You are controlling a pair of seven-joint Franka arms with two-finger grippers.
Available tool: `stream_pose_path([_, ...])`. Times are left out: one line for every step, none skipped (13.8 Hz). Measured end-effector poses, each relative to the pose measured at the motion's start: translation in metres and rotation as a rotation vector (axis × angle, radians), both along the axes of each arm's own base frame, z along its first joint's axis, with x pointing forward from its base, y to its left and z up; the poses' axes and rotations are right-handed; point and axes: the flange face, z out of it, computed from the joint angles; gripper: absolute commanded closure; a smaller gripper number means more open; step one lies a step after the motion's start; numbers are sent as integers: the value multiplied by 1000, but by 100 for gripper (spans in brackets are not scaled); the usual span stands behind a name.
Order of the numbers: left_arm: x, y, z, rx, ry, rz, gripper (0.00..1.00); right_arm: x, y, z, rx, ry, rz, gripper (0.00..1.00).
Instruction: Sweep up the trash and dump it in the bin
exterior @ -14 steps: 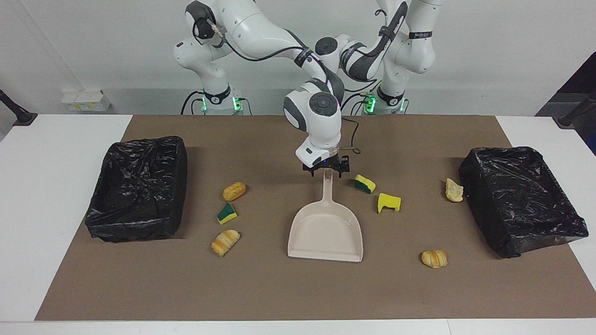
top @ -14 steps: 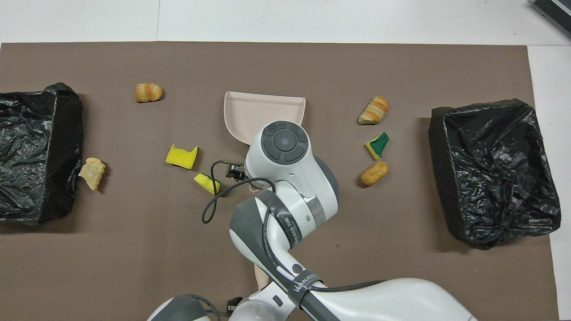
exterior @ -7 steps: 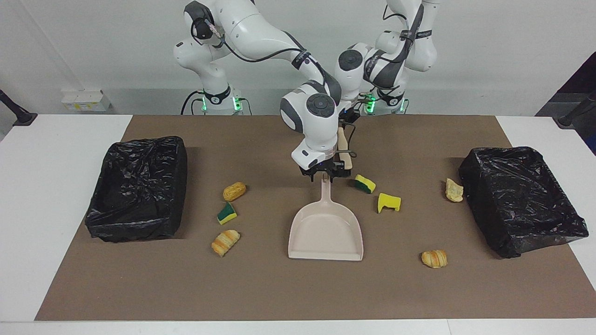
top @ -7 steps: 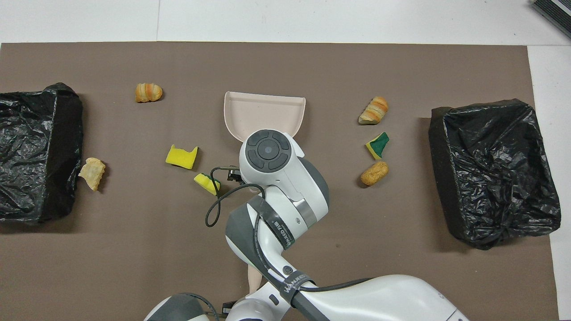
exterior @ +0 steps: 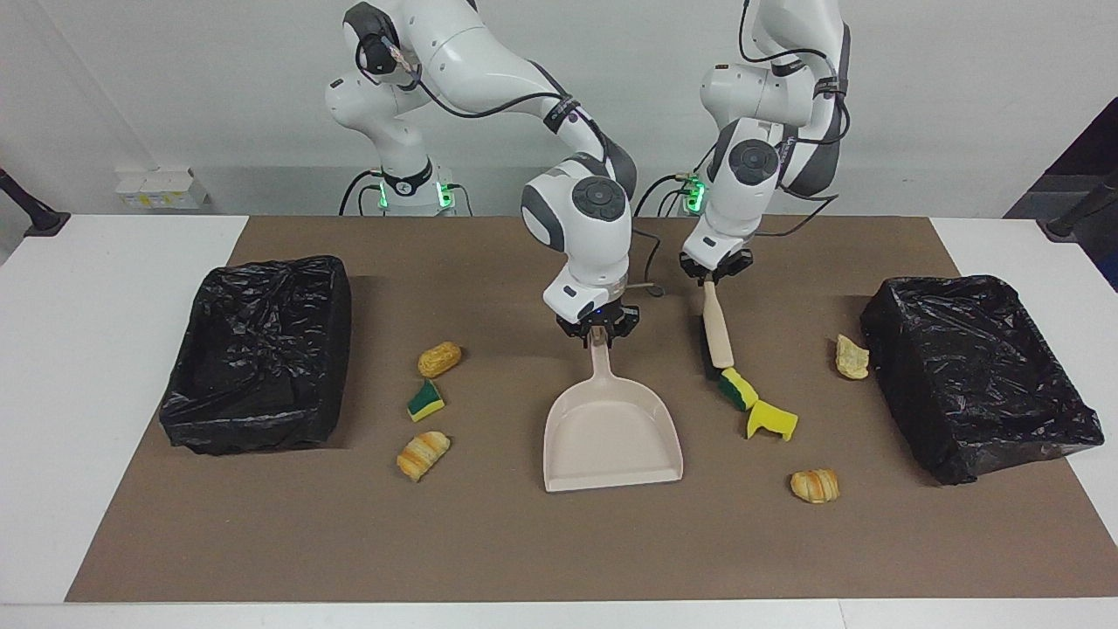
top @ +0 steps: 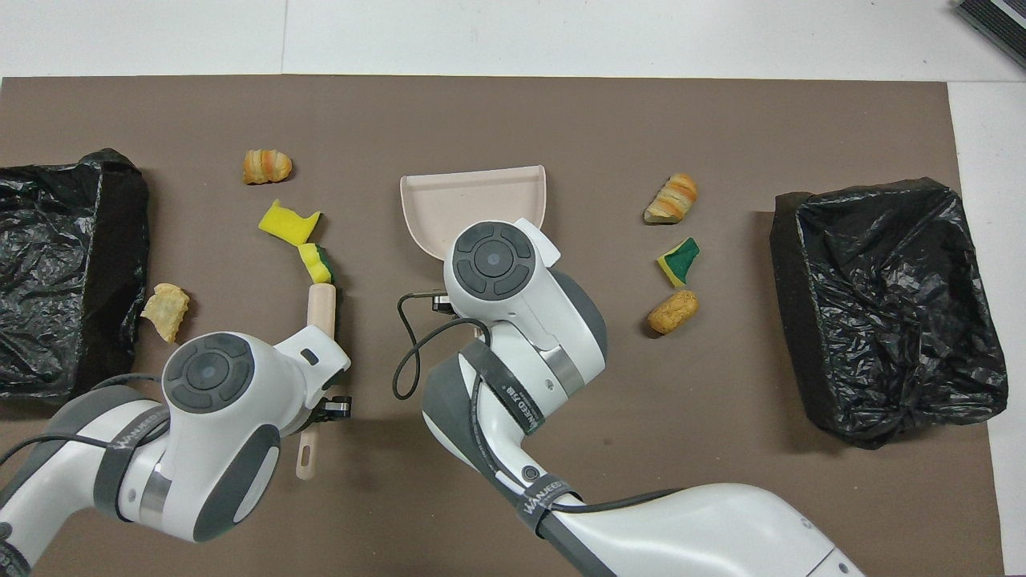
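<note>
While my left gripper [exterior: 714,273] is clamped on the brush [exterior: 719,332] and my right gripper [exterior: 599,332] is still closing on the dustpan [exterior: 611,432], I'd nudge the light, springy trash [exterior: 739,388] low

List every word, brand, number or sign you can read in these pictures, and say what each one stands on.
"WANJEED": on the black strap around the left arm, overhead view.
"WANJEED": on the black strap around the right arm, overhead view.
Too small to read: the lettering on the right arm's second black band, and on the left arm's strap in the facing view.
No other text shows on the table, the bins or the tools.
</note>
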Motion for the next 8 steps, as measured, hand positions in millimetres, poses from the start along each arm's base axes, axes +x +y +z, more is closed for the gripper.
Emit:
stream_pose_path([6, 4, 10, 5, 12, -5, 100, 0, 0, -1, -2, -1, 31, 64])
stream_pose_path([12, 3, 26, 8, 22, -16, 100, 0, -1, -3, -5, -1, 65, 64])
stream_pose_path([21, 2, 49, 4, 20, -35, 100, -1, -1, -4, -7, 0, 103, 68])
stream_pose_path([34, 8, 74, -8, 2, -60, 100, -1, -2, -6, -10, 0, 132, 89])
stream_pose_path([47, 19, 97, -23, -19, -89, 100, 0, -3, -6, -17, -4, 161, 100])
stream_pose_path([60, 34, 113, -37, -42, -121, 100, 1, -4, -7, -36, -17, 202, 100])
stream_pose_path([71, 50, 122, -43, -61, -151, 100, 1, -5, -6, -51, -28, 238, 100])
stream_pose_path([85, 69, 128, -40, -75, -196, 100, 3, -6, -4, -64, -40, 264, 100])
